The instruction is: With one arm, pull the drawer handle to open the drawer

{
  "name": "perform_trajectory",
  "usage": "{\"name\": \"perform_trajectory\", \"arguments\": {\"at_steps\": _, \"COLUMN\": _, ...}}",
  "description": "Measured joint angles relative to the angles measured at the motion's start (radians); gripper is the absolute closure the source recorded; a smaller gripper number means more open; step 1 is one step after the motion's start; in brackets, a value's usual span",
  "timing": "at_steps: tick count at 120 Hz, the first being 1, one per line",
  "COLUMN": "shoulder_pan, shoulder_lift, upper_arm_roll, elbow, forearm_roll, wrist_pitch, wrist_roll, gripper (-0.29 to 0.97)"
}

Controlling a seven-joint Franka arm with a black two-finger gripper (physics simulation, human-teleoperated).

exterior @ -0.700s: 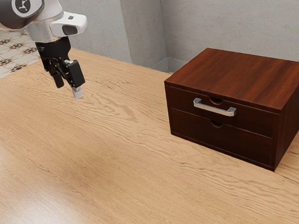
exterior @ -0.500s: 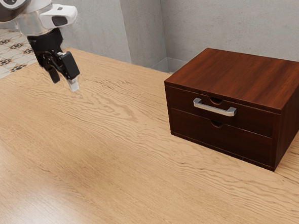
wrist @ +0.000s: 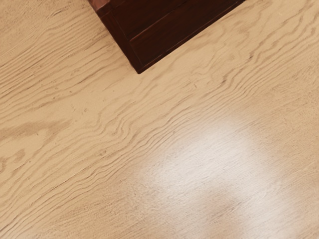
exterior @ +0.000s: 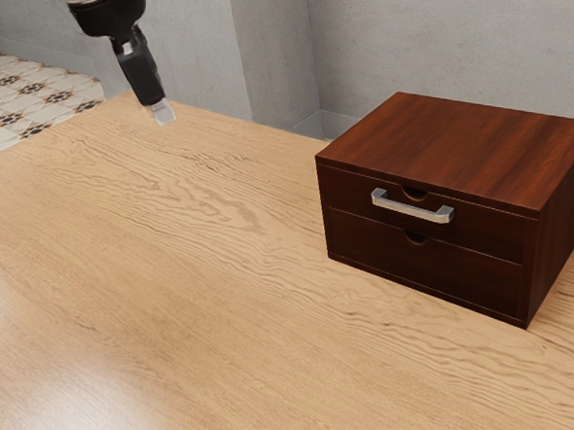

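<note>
Well apart: handle point(exterior: 411, 205), gripper point(exterior: 160, 110) (aloft).

counter point(exterior: 165, 295): was pale wood with wavy grain
cabinet point(exterior: 466, 148): was dark reddish-brown
handle point(exterior: 411, 207): was silver
floor point(exterior: 21, 101): showed patterned cream tiles
wall point(exterior: 454, 40): was grey

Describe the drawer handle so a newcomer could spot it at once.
On the wooden table stands a dark red-brown cabinet with two stacked drawers. The handle is the silver bar across the upper drawer; the lower drawer bears only a notch.

Side camera, downward wrist camera; common cabinet point(exterior: 456, 152)
</note>
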Motion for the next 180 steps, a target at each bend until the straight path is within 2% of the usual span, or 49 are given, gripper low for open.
{"name": "perform_trajectory", "arguments": {"at_steps": 6, "shoulder_pan": -0.054, "shoulder_lift": -0.012, "upper_arm_roll": -0.011, "elbow": -0.079, "forearm_roll": -0.009, "wrist_pitch": 0.070, "wrist_roll": 0.061, "gripper": 0.01}}
{"name": "perform_trajectory", "arguments": {"at_steps": 11, "shoulder_pan": -0.086, "shoulder_lift": -0.017, "upper_arm_roll": -0.015, "elbow": -0.136, "forearm_roll": -0.043, "wrist_pitch": 0.133, "wrist_roll": 0.120, "gripper": 0.02}}
{"name": "perform_trajectory", "arguments": {"at_steps": 23, "shoulder_pan": -0.123, "shoulder_lift": -0.005, "upper_arm_roll": -0.024, "elbow": -0.211, "forearm_roll": -0.098, "wrist_pitch": 0.265, "wrist_roll": 0.256, "gripper": 0.02}}
{"name": "perform_trajectory", "arguments": {"at_steps": 47, "shoulder_pan": 0.019, "shoulder_lift": 0.110, "upper_arm_roll": -0.066, "elbow": -0.225, "forearm_roll": -0.124, "wrist_pitch": 0.471, "wrist_roll": 0.470, "gripper": 0.06}}
{"name": "perform_trajectory", "arguments": {"at_steps": 60, "shoulder_pan": 0.017, "shoulder_lift": 0.123, "upper_arm_roll": -0.103, "elbow": -0.253, "forearm_roll": -0.117, "wrist_pitch": 0.547, "wrist_roll": 0.565, "gripper": 0.11}}
{"name": "perform_trajectory", "arguments": {"at_steps": 82, "shoulder_pan": 0.010, "shoulder_lift": 0.079, "upper_arm_roll": -0.148, "elbow": -0.289, "forearm_roll": -0.121, "wrist_pitch": 0.620, "wrist_roll": 0.681, "gripper": 0.14}}
{"name": "perform_trajectory", "arguments": {"at_steps": 109, "shoulder_pan": -0.037, "shoulder_lift": 0.094, "upper_arm_roll": -0.152, "elbow": -0.294, "forearm_roll": -0.021, "wrist_pitch": 0.651, "wrist_roll": 0.686, "gripper": 0.15}}
{"name": "perform_trajectory", "arguments": {"at_steps": 138, "shoulder_pan": -0.048, "shoulder_lift": 0.150, "upper_arm_roll": -0.114, "elbow": -0.287, "forearm_roll": 0.038, "wrist_pitch": 0.657, "wrist_roll": 0.620, "gripper": 0.17}}
{"name": "perform_trajectory", "arguments": {"at_steps": 180, "shoulder_pan": -0.075, "shoulder_lift": 0.219, "upper_arm_roll": -0.112, "elbow": -0.261, "forearm_roll": 0.062, "wrist_pitch": 0.703, "wrist_roll": 0.558, "gripper": 0.30}}
